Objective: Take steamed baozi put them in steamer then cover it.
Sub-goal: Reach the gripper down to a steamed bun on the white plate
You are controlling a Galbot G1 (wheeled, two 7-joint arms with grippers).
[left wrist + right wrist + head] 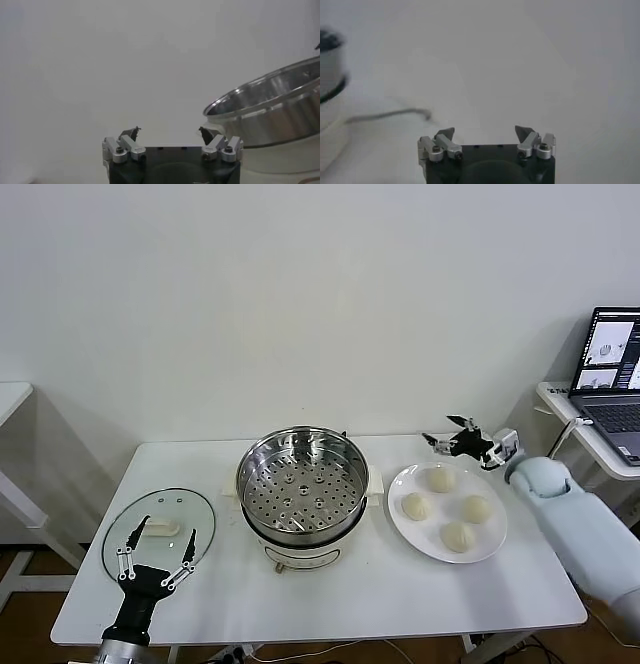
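Note:
The steamer (300,489), a shiny steel pot with a perforated tray, stands mid-table with nothing in it; its wall also shows in the left wrist view (270,107). Several cream-white baozi (441,478) lie on a white plate (398,519) to its right. The glass cover (120,546) lies flat at the front left with its white handle (158,527) up. My left gripper (166,530) (169,130) hovers open over that handle. My right gripper (440,430) (484,129) is open and empty just behind the plate.
A side table with an open laptop (610,369) stands at the right, close to my right arm. Another white table edge (10,399) shows at the far left. A thin grey cable (395,114) lies on the table behind the steamer.

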